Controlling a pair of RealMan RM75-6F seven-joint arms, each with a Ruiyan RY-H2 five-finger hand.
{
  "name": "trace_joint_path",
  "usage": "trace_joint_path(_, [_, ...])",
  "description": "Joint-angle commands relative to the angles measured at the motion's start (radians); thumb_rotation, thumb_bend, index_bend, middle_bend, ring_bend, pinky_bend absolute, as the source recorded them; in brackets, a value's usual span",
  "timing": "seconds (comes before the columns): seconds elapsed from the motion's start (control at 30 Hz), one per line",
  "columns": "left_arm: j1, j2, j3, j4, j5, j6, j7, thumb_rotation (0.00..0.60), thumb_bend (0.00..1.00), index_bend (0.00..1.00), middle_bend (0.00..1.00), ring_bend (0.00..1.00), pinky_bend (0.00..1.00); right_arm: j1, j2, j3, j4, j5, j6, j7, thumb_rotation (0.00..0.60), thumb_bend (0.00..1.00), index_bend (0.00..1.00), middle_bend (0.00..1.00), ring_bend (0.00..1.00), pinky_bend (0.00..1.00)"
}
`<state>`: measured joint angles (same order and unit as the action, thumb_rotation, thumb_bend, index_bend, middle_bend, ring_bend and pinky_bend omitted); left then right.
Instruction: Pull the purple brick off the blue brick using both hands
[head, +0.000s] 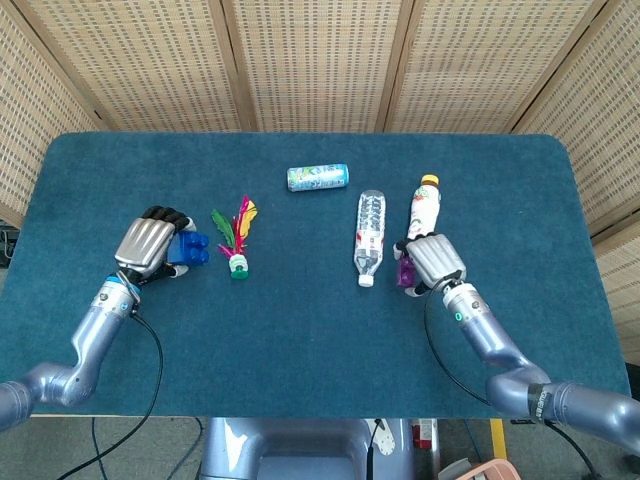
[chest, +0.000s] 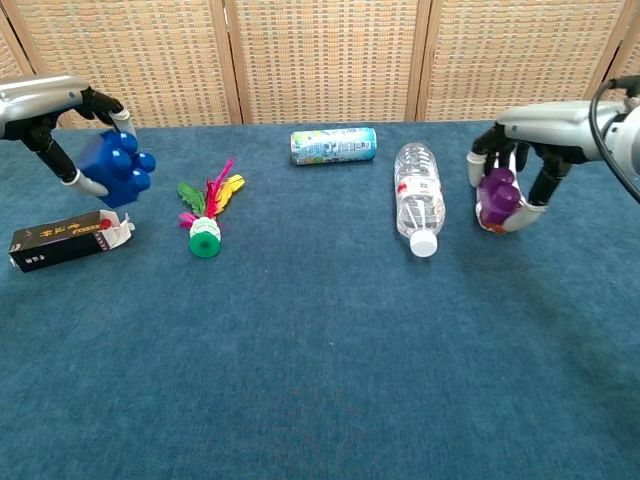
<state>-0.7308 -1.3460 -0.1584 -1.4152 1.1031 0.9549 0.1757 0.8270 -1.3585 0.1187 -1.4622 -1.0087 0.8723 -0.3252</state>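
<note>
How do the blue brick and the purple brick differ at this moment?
The blue brick is the larger and sits in the left hand at the table's left; the purple brick is smaller and held by the right hand at the right, beside the clear bottle. Both are gripped, separated and far apart.

We see a table (head: 300, 330) covered in dark teal cloth. On it, at the far middle, a small can (head: 318, 177) lies on its side. To its right a clear water bottle (head: 369, 237) and a juice bottle (head: 424, 204) lie side by side. At left lie a feathered shuttlecock (head: 235, 241) and a small black box (chest: 68, 238).
</note>
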Motion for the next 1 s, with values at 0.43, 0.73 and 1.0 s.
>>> trace_joint_path(0.43, [0.203, 0.19, 0.002, -0.227, 0.057, 0.271, -0.046, 0.6, 0.0, 0.0, 0.0, 0.0, 0.0, -0.226, 0.22, -0.078, -0.129, -0.316, 0.297, 0.211, 0.6, 0.0, 0.0, 0.0, 0.0, 0.0])
trace_joint_path(0.73, [0.43, 0.255, 0.103, -0.384, 0.128, 0.538, -0.018, 0.6, 0.0, 0.0, 0.0, 0.0, 0.0, -0.459, 0.22, -0.154, 0.021, -0.466, 0.592, 0.406, 0.6, 0.0, 0.0, 0.0, 0.0, 0.0])
trace_joint_path(1.0, [0.518, 0.241, 0.164, -0.405, 0.22, 0.604, -0.021, 0.6, 0.0, 0.0, 0.0, 0.0, 0.0, -0.592, 0.202, -0.173, 0.028, -0.486, 0.723, 0.419, 0.6, 0.0, 0.0, 0.0, 0.0, 0.0])
